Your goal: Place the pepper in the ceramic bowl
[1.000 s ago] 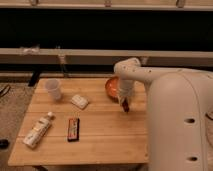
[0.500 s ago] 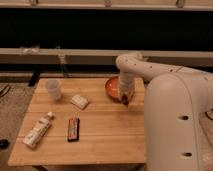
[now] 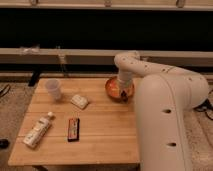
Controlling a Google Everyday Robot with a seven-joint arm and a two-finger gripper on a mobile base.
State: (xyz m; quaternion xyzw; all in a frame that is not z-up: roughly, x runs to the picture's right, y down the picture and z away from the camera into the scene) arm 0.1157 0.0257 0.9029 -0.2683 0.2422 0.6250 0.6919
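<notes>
gripper [image 3: 123,92]: over the ceramic bowl [image 3: 111,88]
grip: honestly can't tell if it's clenched or released
bowl spot: table's [image 3: 102,137] far right edge

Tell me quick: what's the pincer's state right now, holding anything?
Pincer: over the ceramic bowl; whether it's clenched or released, or holding something, cannot be told.
</notes>
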